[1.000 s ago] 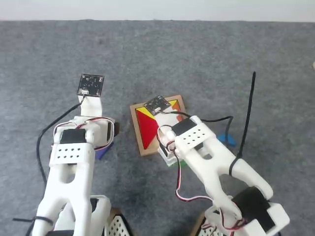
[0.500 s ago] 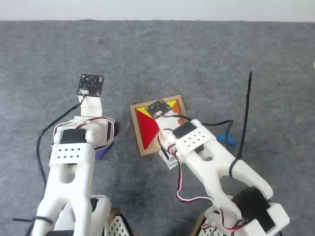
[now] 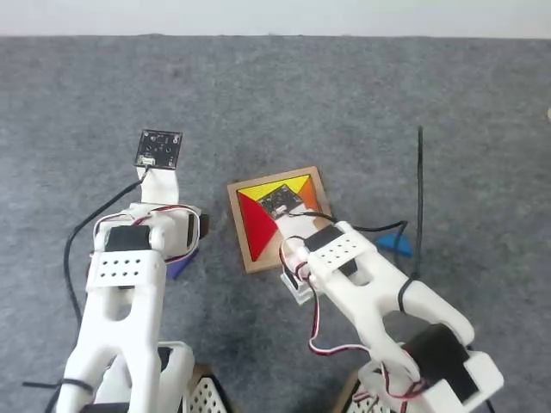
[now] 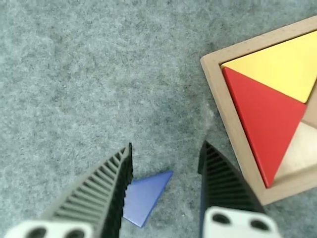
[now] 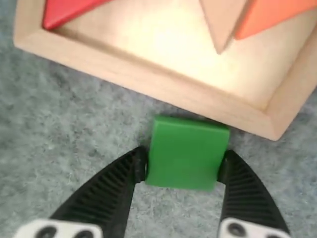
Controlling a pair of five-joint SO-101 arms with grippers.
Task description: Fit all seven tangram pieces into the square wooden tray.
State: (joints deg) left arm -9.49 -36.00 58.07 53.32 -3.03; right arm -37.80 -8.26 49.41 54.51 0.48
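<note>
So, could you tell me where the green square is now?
In the right wrist view, the green square sits on the mat just outside the tray's rim, between the fingers of the right gripper.

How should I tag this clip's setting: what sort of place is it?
Probably a robot lab tabletop: left arm and right arm side by side, a grey mat, a puzzle tray, a green piece.

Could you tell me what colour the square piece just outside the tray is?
Green; the square piece shows best in the right wrist view.
</note>
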